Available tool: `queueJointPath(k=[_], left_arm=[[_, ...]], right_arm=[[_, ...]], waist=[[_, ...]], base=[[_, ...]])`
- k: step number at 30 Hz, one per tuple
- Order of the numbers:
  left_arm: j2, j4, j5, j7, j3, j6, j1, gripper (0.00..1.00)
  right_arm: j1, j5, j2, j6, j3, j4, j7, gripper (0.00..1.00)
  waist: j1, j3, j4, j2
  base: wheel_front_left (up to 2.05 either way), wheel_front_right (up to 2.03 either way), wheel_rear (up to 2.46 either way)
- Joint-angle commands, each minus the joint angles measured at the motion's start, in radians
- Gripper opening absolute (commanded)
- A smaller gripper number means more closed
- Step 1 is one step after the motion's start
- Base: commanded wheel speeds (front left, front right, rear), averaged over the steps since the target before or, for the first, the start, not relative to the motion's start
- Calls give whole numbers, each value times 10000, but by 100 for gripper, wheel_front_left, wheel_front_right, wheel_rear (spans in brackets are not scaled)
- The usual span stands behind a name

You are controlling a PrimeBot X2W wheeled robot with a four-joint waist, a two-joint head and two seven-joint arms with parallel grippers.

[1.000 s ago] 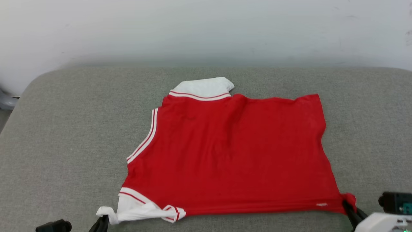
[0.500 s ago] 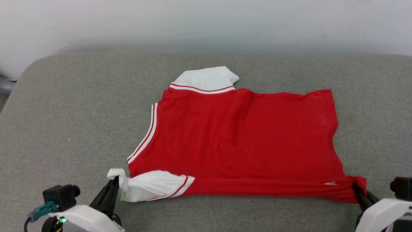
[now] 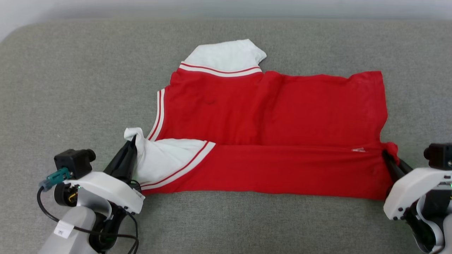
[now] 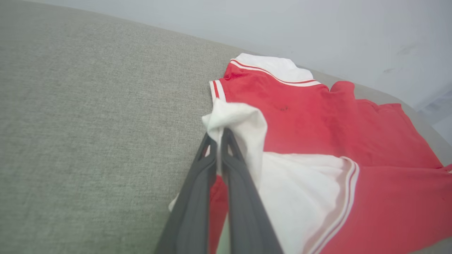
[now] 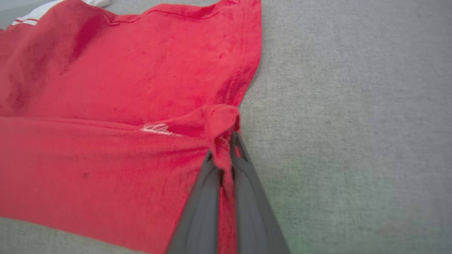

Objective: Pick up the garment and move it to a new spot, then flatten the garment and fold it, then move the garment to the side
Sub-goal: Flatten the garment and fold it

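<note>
On grey cushion, red garment, half-folded

The red jersey is thin, smooth cloth with a faint sheen. Under it the grey cushion is coarse, matt woven fabric. The left gripper and right gripper show matt dark fingers and glossy white plastic shells.

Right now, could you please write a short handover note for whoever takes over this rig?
Left gripper: shut on the white sleeve of the garment.
Right gripper: shut on its red hem corner.
Garment: spread flat on the grey cushion, near strip doubled over the body.
Done: laid out, first fold started.
Left: finish folding, then move it aside.
</note>
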Motion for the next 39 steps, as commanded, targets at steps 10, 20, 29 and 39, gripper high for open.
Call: queueJointPath(k=[10,20,29,39], left_arm=[[-354,1595,-265,213,-333,-442,-837,0],[-523,2436,-556,-27,-454,-641,-1066,100],[7,2344,-393,-208,-136,-78,-807,100],[1115,964,-1004,2060,-322,-178,-351,100]], right_arm=[[-702,-135,-84,-14,561,1182,-52,0],[-372,-265,119,-12,594,1469,-1173,100],[40,-935,606,-12,55,680,-3575,100],[802,-1066,1005,-12,-108,-260,-3579,100]], waist=[[-2,653,-46,0],[-2,229,32,0],[-2,-774,-51,0],[-2,-1517,-186,0]], base=[[0,0,0],[0,0,0],[0,0,0],[0,0,0]])
